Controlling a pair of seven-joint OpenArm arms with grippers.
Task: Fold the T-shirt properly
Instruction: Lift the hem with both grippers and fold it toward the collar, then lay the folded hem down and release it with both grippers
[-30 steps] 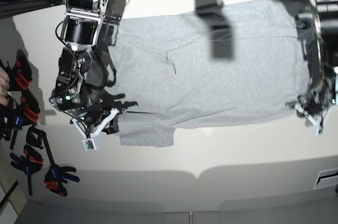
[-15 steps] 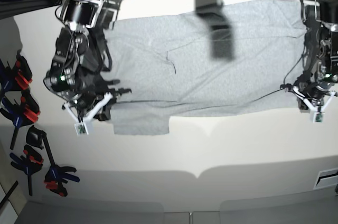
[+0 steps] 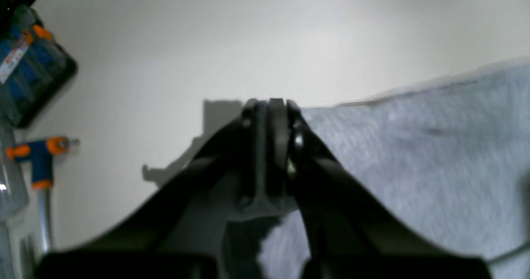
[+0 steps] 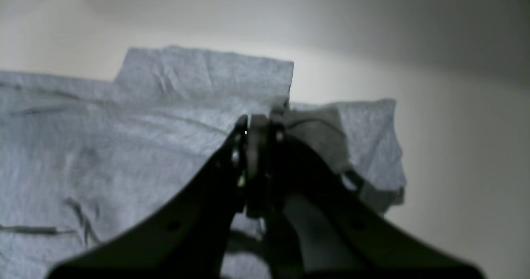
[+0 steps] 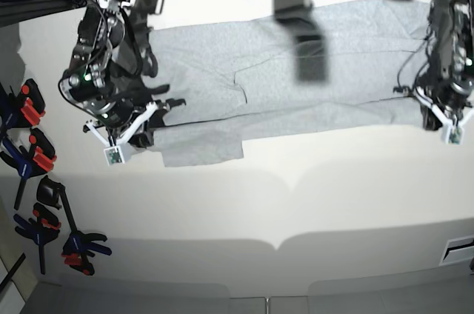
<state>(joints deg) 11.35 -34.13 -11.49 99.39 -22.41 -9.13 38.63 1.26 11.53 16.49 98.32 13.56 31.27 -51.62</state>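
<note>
The T-shirt lay spread across the far half of the table, from ten to two o'clock. The right gripper, at nine o'clock, had its jaws pressed together, pinching grey cloth by the sleeve. At three o'clock the left gripper pinched the shirt's near edge. Clamps lay far left.

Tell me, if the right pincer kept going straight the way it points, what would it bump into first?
Most likely the T-shirt itself. The right pincer, shut, points at the grey sleeve lying flat just ahead of its tips. Past the sleeve there is only bare table. Depth is hard to judge here.
</note>
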